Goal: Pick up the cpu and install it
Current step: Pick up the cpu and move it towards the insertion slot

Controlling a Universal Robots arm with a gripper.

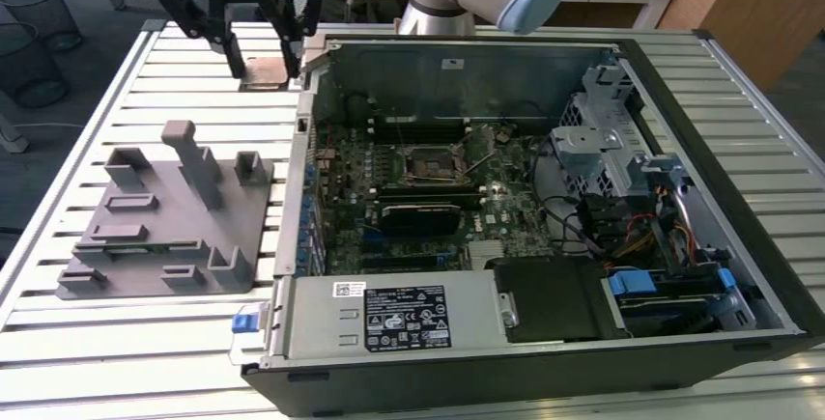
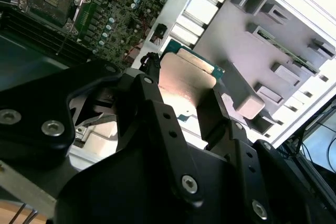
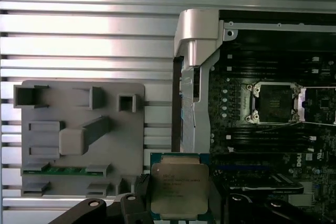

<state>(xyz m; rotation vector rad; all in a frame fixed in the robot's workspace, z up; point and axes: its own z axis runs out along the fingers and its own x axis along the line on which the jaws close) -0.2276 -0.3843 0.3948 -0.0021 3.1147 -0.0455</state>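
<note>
Tool (image 1: pixel 267 65) is pinching the cpu (image 1: pixel 266 74) by two opposite edges, my fingers (image 2: pixel 155 116) pressed onto its sides. From the exterior view's left: grey fixture (image 1: pixel 161 217) sits on the slatted tabletop (image 1: pixel 129 343). I'm holding the cpu level above the tabletop, past the fixture's far edge, just beside the far corner of the open case (image 1: pixel 516 372). The cpu (image 3: pixel 179 190) in the first wrist view: flat square, silvery lid with print, green board rim. Further right, the socket (image 1: pixel 430 161) on the motherboard, plate flipped open, well apart from the cpu.
</note>
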